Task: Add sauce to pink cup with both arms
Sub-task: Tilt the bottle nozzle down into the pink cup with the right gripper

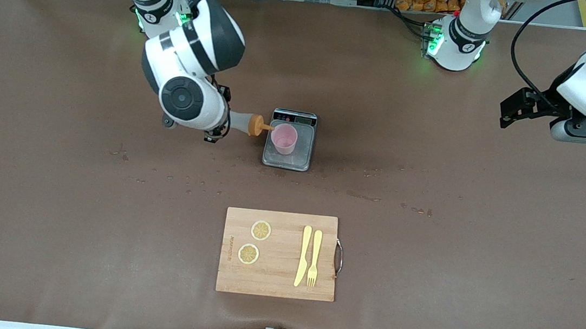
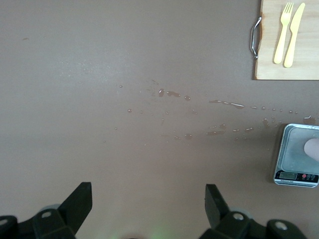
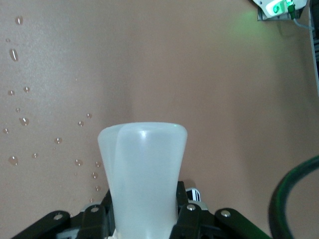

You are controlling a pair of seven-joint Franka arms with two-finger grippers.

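The sauce bottle [image 1: 243, 121] is held on its side by my right gripper [image 1: 227, 123], which is shut on its translucent body. Its orange nozzle points at the rim of the pink cup [image 1: 285, 138]. The cup stands upright on a small grey scale [image 1: 271, 160]. In the right wrist view the bottle's base [image 3: 143, 164] fills the space between the black fingers [image 3: 185, 206]. My left gripper [image 1: 505, 114] is open and empty, waiting above the table at the left arm's end. Its wrist view shows the gripper [image 2: 148, 191] wide open, the scale [image 2: 291, 159] and part of the cup [image 2: 314, 149].
A wooden cutting board [image 1: 275, 285] lies nearer the front camera, with two lemon slices [image 1: 261, 230], a yellow knife [image 1: 303, 255] and a yellow fork [image 1: 314, 258]. Small wet spots [image 1: 360, 195] dot the brown table between the scale and the board.
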